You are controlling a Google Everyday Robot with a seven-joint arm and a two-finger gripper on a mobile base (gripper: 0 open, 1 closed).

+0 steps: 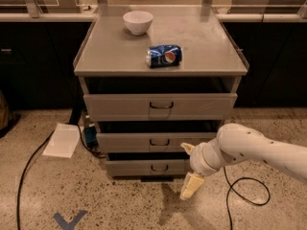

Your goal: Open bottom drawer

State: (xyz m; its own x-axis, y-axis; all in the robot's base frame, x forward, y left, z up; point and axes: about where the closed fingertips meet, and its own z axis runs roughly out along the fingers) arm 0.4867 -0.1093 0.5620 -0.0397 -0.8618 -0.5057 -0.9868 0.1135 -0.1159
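Note:
The bottom drawer (139, 168) is the lowest and narrowest of three grey fronts on the metal cabinet (201, 47). It has a small dark wire handle (159, 167) at its centre and sits pushed in under a dark gap. My gripper (188, 167) is at the end of the white arm (254, 150), which comes in from the right. It is open, with one cream finger (186, 148) up by the middle drawer's right end and the other finger (191, 186) low over the floor. It is just right of the bottom handle and is not touching it.
A white bowl (137, 21) and a crushed blue Pepsi can (164, 56) sit on the cabinet top. On the floor are a sheet of white paper (62, 140) at the left, a black cable (26, 169) near it, another cable (244, 195) at the right, and a blue tape mark (69, 220).

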